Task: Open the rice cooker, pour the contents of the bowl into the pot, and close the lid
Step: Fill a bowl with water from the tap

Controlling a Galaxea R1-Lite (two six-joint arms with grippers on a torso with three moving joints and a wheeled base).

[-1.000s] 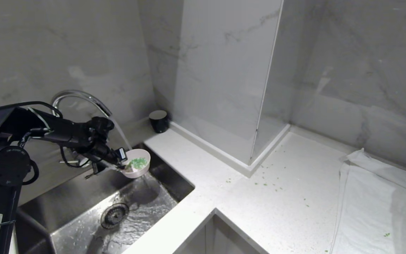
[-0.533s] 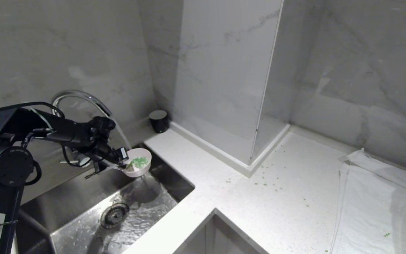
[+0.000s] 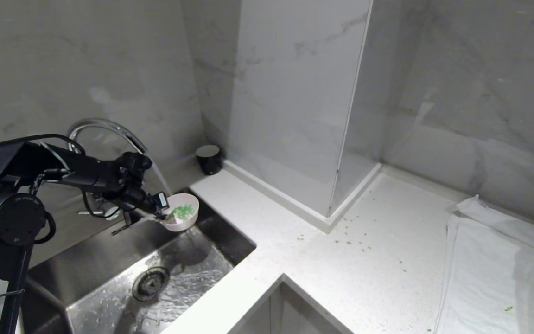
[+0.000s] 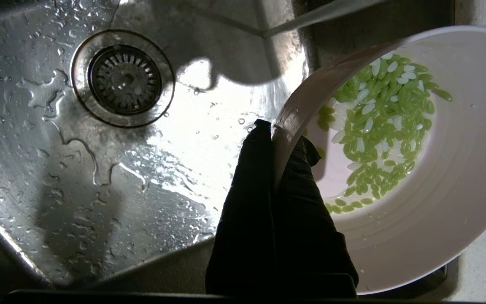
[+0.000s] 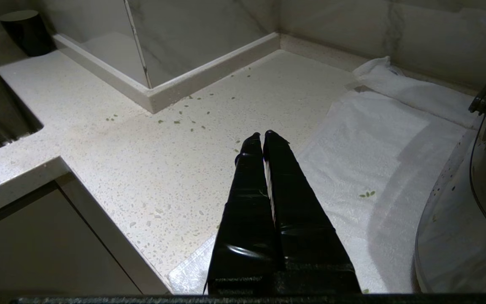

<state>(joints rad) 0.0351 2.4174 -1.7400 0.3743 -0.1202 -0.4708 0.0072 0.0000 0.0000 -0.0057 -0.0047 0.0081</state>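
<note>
My left gripper (image 3: 159,211) is shut on the rim of the pale pink bowl (image 3: 184,218) and holds it tilted over the sink, under the tap's stream. In the left wrist view one of the fingers (image 4: 251,185) lies outside the bowl (image 4: 437,202) wall and the other inside, gripper (image 4: 283,135) pinching the rim. The contents (image 4: 382,122), wet green grains with a few white ones, lie in the bowl's low side. My right gripper (image 5: 262,137) hangs shut and empty over the counter. The rice cooker is partly in view at the right edge.
The curved tap (image 3: 104,130) runs water into the steel sink (image 3: 86,260) with its drain (image 3: 150,282). A black cup (image 3: 209,159) stands at the counter's back. Green bits (image 3: 350,241) lie scattered on the counter. A white towel (image 3: 494,260) and the shiny steel rice cooker are at the right.
The left gripper has held the bowl almost still. The right arm has not moved.
</note>
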